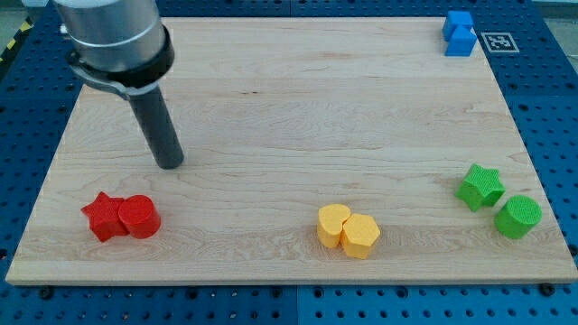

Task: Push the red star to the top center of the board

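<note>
Wooden board (pixel 298 99) lying on a blue pegboard table (pixel 551 135), carrying coloured blocks.

A red star (pixel 104 217) is touching a red cylinder (pixel 139 217) at the bottom left; two yellow blocks (pixel 348 230) are sitting at the bottom centre; a green star (pixel 480 187) and green cylinder (pixel 518 217) are resting at the right; two blue blocks are standing at the top right; my tip (pixel 169 163) is touching the board above the red pair.

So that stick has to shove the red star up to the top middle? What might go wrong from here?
Two risks, I'd guess. The red star touches the red cylinder, so a push may drag both along. My tip sits above and to the view's right of the pair, on the wrong side; circling below the star could knock it toward the wooden board's bottom edge.
</note>
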